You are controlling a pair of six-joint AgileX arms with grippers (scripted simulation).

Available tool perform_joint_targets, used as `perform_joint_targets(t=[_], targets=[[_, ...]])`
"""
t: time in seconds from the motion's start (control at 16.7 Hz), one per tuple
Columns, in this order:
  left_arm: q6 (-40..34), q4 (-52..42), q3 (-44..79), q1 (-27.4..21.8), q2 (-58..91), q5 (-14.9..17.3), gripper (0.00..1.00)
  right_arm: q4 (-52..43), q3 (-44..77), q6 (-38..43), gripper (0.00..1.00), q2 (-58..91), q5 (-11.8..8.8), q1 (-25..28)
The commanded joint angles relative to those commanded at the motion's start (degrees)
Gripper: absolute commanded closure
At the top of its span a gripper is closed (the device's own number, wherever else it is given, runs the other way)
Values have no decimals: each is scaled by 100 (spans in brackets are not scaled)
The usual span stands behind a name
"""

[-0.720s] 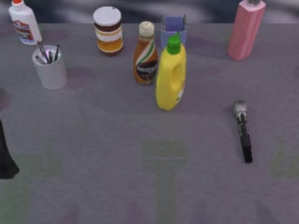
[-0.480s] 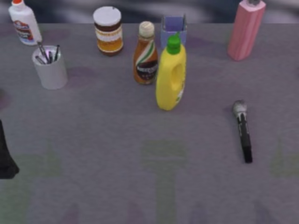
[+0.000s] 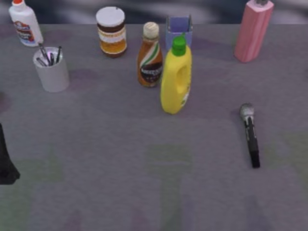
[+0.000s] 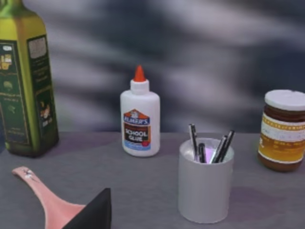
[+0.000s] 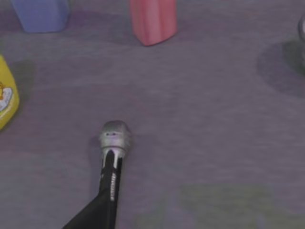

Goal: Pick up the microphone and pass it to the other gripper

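While the left arm [image 3: 6, 159] sat parked at the table's left edge, far left of the yellow bottle [image 3: 176, 77], I could not tell its grip. Right of that bottle, the microphone [image 3: 250, 134] lay flat on open table [image 3: 120, 159], untouched, head toward the pink bottle [image 3: 253, 30]. Right gripper's state: cannot tell.

My tabletop [image 3: 96, 144] is mottled grey-purple with faint green patches. The microphone [image 3: 250, 134] has a silver-grey mesh head and a black handle. The detergent bottle [image 3: 175, 79] is yellow with a green cap, the sauce bottle [image 3: 150, 60] brown with a cream cap and striped label. The tall carton [image 3: 253, 30] is pink, the cup [image 3: 51, 72] white, the glue bottle [image 4: 139, 119] white with an orange tip.
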Motion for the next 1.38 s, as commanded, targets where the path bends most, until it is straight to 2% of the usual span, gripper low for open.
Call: perform_joint_targets(t=[0.48, 0.78, 1.02, 1.38], targets=[[0, 0, 0, 0, 0, 0, 0, -1996, 3401, 1051, 0, 4748, 184, 911], [0, 0, 0, 0, 0, 0, 0, -3065, 5008, 1535, 0, 6976, 298, 1365], [0, 0, 0, 0, 0, 0, 0, -3628, 5623, 1731, 0, 7900, 382, 1562], [0, 0, 0, 0, 0, 0, 0, -3702, 5682, 1752, 0, 8016, 389, 1559]])
